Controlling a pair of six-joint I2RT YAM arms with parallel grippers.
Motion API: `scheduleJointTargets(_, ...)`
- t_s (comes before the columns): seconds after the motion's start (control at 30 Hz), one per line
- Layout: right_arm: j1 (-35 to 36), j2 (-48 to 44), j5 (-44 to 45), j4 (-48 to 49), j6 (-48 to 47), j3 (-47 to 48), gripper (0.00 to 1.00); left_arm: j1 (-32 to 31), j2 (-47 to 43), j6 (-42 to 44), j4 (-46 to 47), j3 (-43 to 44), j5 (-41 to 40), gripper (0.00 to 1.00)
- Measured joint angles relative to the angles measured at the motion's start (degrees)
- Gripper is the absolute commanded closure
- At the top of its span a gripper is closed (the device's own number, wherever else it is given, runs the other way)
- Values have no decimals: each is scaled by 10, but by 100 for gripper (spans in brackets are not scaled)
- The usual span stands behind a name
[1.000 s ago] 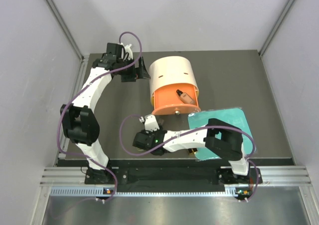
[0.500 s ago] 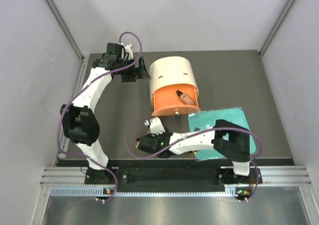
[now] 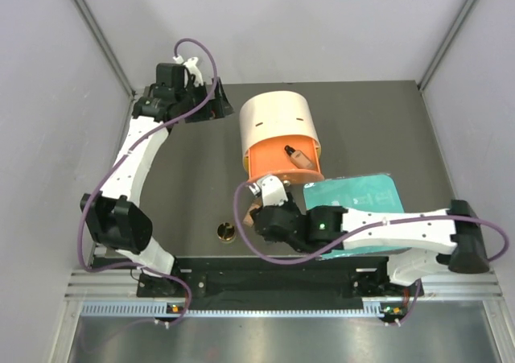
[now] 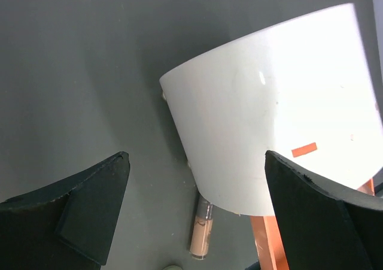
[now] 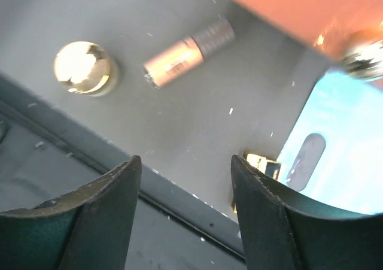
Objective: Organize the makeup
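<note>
Down on the dark desk (image 5: 197,120), just before the cream-and-orange box (image 3: 278,121), a peach tube (image 5: 188,51) lies flat, cap toward the orange mouth; the gold compact (image 5: 84,67) sits near it, the black-and-gold piece (image 5: 263,162) just beside the teal board (image 5: 347,162); a second tube (image 3: 299,155) rests inside the box. Above, the right fingers (image 5: 90,222) hang spread and empty; I'd guess the loose tube comes next, best straddled mid-body and squeezed gently, since it may roll. The left fingers (image 4: 78,216) gape wide, empty, beyond the box's cream end. The desk looks matte, fleck-dusted; pale walls close it in.
</note>
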Motion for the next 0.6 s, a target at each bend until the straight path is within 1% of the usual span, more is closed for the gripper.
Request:
scheduleJointTargets(0.1, 0, -47, -19, -4, -51, 16, 37, 0, -14, -2, -1, 2, -10, 1)
scheduleJointTargets(0.2, -6, -57, -26, -16, -101, 75, 41, 0, -15, -1, -3, 1, -15, 1)
scheduleJointTargets(0.27, -25, -55, -37, -18, -137, 135, 48, 0, -15, -1, -6, -4, -15, 1)
scheduleJointTargets(0.3, -46, -54, -47, -15, -154, 163, 54, 0, -16, -1, -3, -11, -13, 1)
scheduleJointTargets(0.33, -74, -52, -56, -13, -167, 193, 66, 0, -19, -1, 0, -24, -11, 1)
scheduleJointTargets(0.4, -146, -43, -80, 1, -190, 247, 81, 0, -25, -1, 1, -54, -7, 1)
scheduleJointTargets(0.43, -185, -36, -93, 11, -199, 269, 98, 0, -33, 1, 9, -86, -3, 1)
scheduleJointTargets(0.5, -264, -16, -128, 31, -208, 302, 100, -1, -44, 3, 7, -133, 2, 1)
scheduleJointTargets(0.6, -322, 10, -169, 44, -217, 316, 100, -1, -51, 8, -2, -173, 7, 1)
